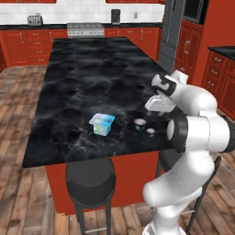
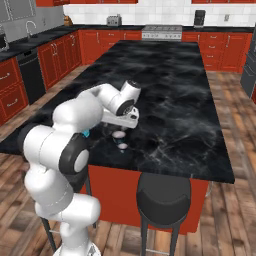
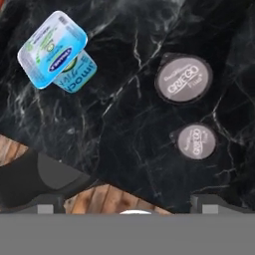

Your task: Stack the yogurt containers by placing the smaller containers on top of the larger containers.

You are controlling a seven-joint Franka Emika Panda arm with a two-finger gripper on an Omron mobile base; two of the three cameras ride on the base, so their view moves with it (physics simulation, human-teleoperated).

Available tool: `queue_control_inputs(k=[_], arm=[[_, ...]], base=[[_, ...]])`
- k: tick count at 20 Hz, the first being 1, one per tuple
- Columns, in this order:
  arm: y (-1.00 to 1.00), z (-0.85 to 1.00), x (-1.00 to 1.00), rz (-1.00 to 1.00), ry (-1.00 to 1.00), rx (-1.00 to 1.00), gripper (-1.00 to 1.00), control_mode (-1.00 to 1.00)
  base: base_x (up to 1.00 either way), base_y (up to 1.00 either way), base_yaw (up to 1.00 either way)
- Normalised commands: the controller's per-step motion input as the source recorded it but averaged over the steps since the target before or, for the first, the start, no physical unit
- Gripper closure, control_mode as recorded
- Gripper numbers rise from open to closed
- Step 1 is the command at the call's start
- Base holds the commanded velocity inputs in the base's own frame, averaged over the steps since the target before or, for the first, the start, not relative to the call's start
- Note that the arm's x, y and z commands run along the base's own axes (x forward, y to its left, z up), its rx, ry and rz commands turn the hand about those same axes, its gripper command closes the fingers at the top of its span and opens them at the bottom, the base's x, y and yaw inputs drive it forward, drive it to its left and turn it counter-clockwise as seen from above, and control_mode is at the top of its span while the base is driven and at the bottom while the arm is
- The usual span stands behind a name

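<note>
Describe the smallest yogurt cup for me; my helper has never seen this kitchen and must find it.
On the black marble island, near the edge above the stools, sit a blue-topped square tub and two round dark cups. The smallest cup lies nearest the edge, beside its larger twin, with the narrower pale lid.

Red cupboards line the far wall, with a wood floor and a black stool near the dark worktop.

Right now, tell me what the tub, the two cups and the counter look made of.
Tub: likely thin plastic, glossy printed blue lid.
Cups: dark, probably plastic, with matte pale printed seals, maybe foil.
Counter: polished black stone look, white veining.
</note>
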Motion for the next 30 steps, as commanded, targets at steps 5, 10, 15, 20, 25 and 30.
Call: queue_control_inputs(k=[5,10,15,20,25,30], arm=[[-0.09,-0.24,0.29,0.00,0.09,0.08,-1.00,-1.00],[-0.02,-0.13,0.27,0.00,0.00,0.00,-1.00,-1.00],[0.00,-0.36,0.34,0.00,0.03,0.03,-1.00,-1.00],[0.00,-0.34,0.33,0.00,0.04,0.10,-1.00,-1.00],[0.00,-0.29,0.27,0.00,0.03,0.08,-1.00,-1.00],[0.00,-0.23,0.23,0.00,0.06,0.05,-1.00,-1.00]], base=[[0.00,0.00,0.00],[0.00,0.00,0.00],[0.00,0.00,0.00],[0.00,0.00,0.00],[0.00,0.00,0.00],[0.00,0.00,0.00]])
